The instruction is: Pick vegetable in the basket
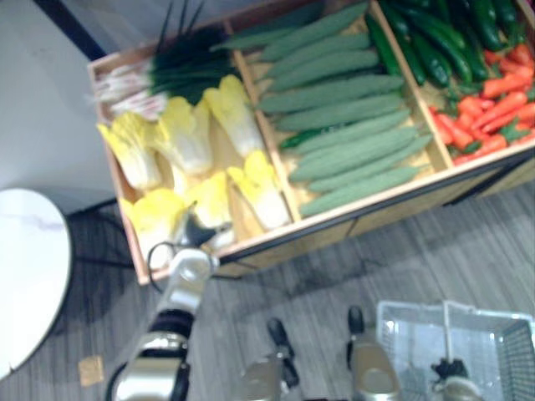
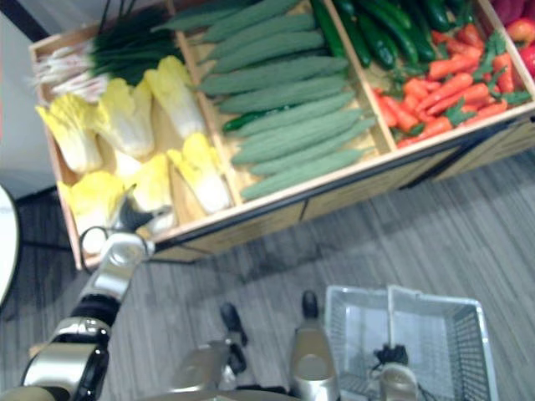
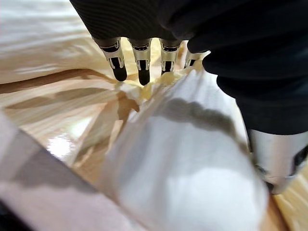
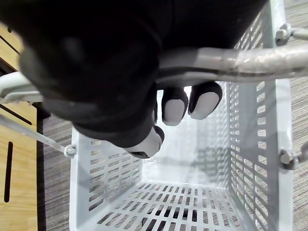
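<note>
The robot stands in front of a wooden produce stand (image 1: 359,213) split into compartments. Its left arm is stretched out to the near left corner of the stand, where the pale yellow cabbages (image 1: 180,134) lie in a heap beside a bunch of green onions (image 1: 167,71).

The left hand (image 1: 194,230) rests on the cabbage closest to the stand's front edge. From the wrist you can see that cabbage (image 3: 183,163) directly under the palm, with its white stalk end towards the camera. The fingers (image 3: 143,62) reach out straight along the top of it, their dark tips touching the yellow leaves. The thumb (image 3: 276,161) sits against the cabbage's side. The hand is spread over the vegetable, not clenched round it, and the cabbage lies on the wooden floor of its compartment.

The next compartment holds rows of long green cucumbers (image 1: 351,125). Past those come dark green vegetables (image 1: 435,42) and a pile of orange-red ones (image 1: 493,109).

Low on the robot's right side hangs the white perforated basket (image 1: 493,334), above the grey plank floor (image 1: 401,259) and well apart from the cabbage. The right hand (image 4: 96,62) carries it, with its fingers (image 4: 204,103) curled tightly round the handle (image 4: 231,60).
</note>
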Robot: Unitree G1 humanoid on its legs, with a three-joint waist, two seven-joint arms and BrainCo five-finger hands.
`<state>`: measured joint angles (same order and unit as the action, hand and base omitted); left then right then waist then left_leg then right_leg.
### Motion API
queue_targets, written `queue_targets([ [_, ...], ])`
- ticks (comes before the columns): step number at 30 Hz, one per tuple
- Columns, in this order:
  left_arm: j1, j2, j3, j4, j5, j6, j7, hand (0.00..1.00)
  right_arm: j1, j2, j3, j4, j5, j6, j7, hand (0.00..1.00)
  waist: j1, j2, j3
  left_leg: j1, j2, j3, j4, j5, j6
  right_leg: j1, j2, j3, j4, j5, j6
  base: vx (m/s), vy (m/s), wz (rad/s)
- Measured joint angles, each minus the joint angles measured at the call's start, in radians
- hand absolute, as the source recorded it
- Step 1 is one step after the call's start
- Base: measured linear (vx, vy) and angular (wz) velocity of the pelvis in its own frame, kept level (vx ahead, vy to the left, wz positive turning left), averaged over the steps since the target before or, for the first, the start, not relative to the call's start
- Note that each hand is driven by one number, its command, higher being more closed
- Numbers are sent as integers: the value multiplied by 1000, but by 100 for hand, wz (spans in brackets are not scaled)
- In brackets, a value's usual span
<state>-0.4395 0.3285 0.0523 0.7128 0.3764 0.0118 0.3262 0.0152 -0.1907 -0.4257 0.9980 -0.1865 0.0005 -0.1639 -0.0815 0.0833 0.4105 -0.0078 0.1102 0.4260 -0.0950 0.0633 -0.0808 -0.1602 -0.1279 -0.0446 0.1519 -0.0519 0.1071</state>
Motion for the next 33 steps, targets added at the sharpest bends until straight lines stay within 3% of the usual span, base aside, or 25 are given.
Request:
queue_targets([
  [6,-35,25,21,50,41,-25,28,100,-20,-7,-36,-1,39,0,-3,100,4,6,22,-22,5,38,0,-2,-5,-60,4,34,28,-6,1,22,-4,-15],
  [17,-131,85,68,116,37,0,31,100,-24,-10,-9,1,70,-6,-3,100,1,4,28,-41,21,92,0,-2,-14,-106,27,77,40,3,2,40,-20,-13],
  [26,-129,12,21,-130,16,24,36,100,-14,45,43,2,68,-5,-1,100,-4,-39,32,2,20,23,0,-1,-13,-4,11,-3,5,5,5,48,4,20],
  [33,-83,-15,42,-376,-23,22,109,100,21,52,40,5,70,9,1,100,2,-53,-16,46,18,0,0,-2,-13,66,9,-27,-17,5,5,13,8,10],
])
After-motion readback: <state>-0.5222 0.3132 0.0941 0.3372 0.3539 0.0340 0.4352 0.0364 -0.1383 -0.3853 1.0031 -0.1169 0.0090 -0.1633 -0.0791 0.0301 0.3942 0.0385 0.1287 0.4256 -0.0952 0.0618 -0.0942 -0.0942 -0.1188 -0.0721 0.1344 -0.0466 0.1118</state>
